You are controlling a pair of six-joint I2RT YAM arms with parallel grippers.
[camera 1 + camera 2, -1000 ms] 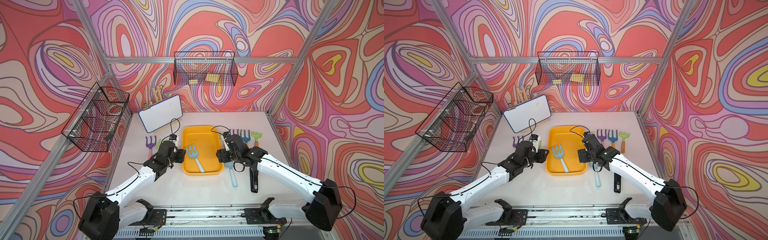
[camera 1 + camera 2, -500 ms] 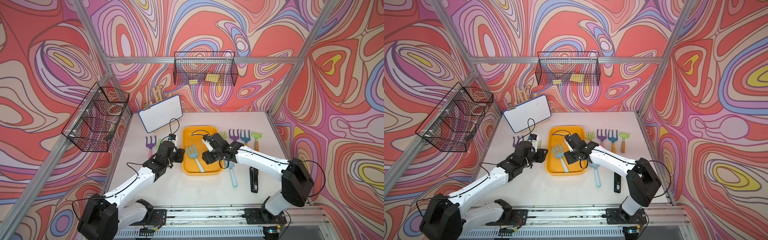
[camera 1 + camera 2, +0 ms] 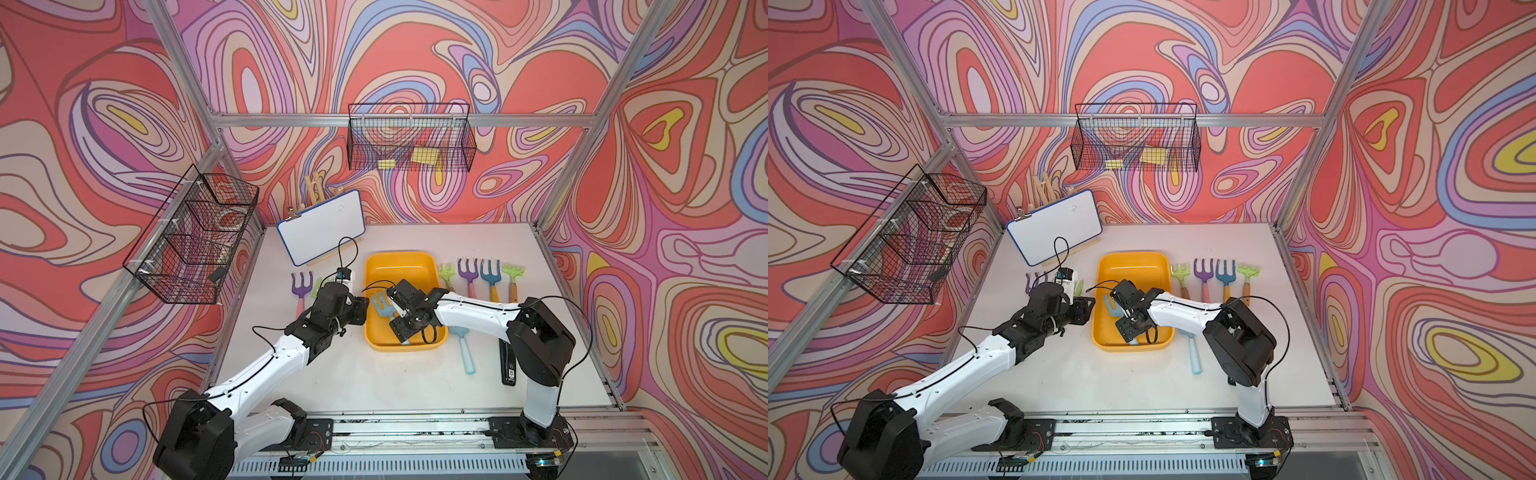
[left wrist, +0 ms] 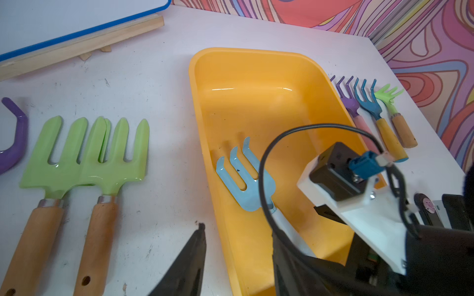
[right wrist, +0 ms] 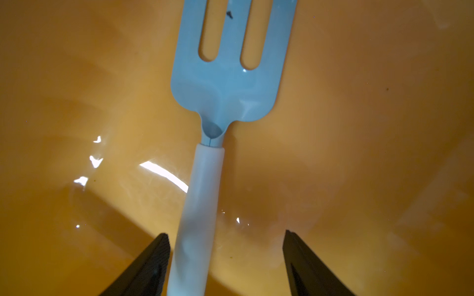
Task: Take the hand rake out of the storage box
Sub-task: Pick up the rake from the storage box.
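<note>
Pale-blue hand rake (image 5: 225,89) lies flat in the yellow storage box (image 5: 359,128). Its handle runs straight back between the spread, empty fingers of the right gripper (image 5: 225,234), close to one finger and not centred. Right arm is nearer; left gripper (image 3: 361,308) sits at the box rim, grip unclear.

white table (image 3: 374,382) under storage box (image 3: 399,268), loose garden forks (image 3: 490,272), whiteboard (image 3: 320,226)

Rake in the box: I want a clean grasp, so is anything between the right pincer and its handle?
Nothing visible. The open right pincer straddles the rake's pale handle, one finger close beside it, the other apart, with only the box floor beneath.
</note>
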